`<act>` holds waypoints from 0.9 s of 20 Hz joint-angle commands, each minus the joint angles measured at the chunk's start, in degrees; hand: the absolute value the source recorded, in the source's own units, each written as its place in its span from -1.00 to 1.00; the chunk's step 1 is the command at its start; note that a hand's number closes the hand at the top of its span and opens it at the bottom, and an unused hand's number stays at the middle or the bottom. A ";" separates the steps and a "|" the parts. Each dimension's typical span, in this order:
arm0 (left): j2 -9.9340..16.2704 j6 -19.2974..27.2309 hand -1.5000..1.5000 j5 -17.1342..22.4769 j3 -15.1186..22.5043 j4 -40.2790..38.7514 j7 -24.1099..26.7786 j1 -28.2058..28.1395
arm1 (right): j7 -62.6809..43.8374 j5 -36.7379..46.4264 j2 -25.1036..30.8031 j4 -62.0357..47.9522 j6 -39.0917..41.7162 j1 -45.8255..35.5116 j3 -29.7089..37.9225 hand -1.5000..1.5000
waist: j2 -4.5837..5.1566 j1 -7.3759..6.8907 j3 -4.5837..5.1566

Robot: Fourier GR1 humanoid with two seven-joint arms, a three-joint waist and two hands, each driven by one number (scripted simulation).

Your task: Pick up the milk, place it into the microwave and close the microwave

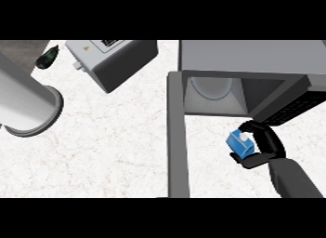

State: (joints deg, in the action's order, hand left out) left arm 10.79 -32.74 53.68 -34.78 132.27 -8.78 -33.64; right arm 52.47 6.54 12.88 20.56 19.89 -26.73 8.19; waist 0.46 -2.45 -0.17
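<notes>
while the right hand (261, 146) holds the milk (239, 143) in front of the microwave, the scene reads as follows:

milk: a small blue carton with a white cap on top, lifted off the counter (110, 153), just outside the microwave's open front and below its cavity in the head view.
right hand: black, coming up from the lower right on a grey forearm; its fingers curl over the carton's top and right side, and the thumb closes in under the carton's lower edge, so the milk sits in the hollow between them, its left face uncovered.
microwave (254, 58): grey box at the upper right, cavity open, a pale round plate (213, 88) visible inside.
microwave door (177, 139): swung open, seen edge-on as a long grey bar running down the view at the left of the cavity; the milk is to its right.
left hand: does not show in the head view.
counter: pale marbled top.
also there: a grey boxy appliance (114, 58) at the upper middle, a large white cylinder (18, 100) at the left, a small dark object (47, 56) at the upper left.
</notes>
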 commanded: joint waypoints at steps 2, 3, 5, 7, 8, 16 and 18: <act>-0.11 -1.02 -1.00 2.82 -1.23 1.18 0.03 -0.69 | 8.12 -0.86 -3.82 -2.30 2.16 -1.78 0.56 1.00 | 0.09 -0.09 -0.07; -0.75 0.31 -1.00 3.11 -1.45 4.12 -1.66 -2.56 | 10.61 -0.22 -3.14 -0.73 1.04 2.31 -0.14 1.00 | -0.26 0.95 0.02; -2.44 -1.87 -1.00 1.25 -0.51 2.91 -0.74 -2.76 | 10.78 -0.95 -4.98 -1.60 -9.16 1.50 2.20 1.00 | -0.09 0.52 -0.01; -2.51 -1.35 -1.00 1.36 0.24 3.35 -1.20 -2.25 | 7.95 -2.24 -7.54 -1.68 -17.58 -0.06 4.43 1.00 | -0.10 0.69 0.01; -3.62 -3.15 -1.00 2.95 -1.10 4.26 -0.46 -4.30 | 9.49 -2.19 -7.62 -0.99 -17.12 1.18 4.20 1.00 | -0.35 0.76 0.06; -1.09 -4.10 -1.00 7.46 -5.66 1.18 -2.77 -3.34 | 6.82 0.30 -7.94 -2.44 -24.19 -5.74 3.61 1.00 | -0.31 0.94 0.10; -1.95 -5.44 -1.00 6.87 -5.66 0.06 -3.35 -2.85 | 5.92 -0.24 -8.62 -3.05 -25.25 -7.31 4.31 1.00 | -0.29 1.06 0.11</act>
State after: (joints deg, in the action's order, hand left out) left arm 8.95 -36.10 58.26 -38.52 132.39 -11.38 -35.77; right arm 57.43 6.10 5.28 18.58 -1.22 -31.93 12.07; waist 0.17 -1.37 -0.04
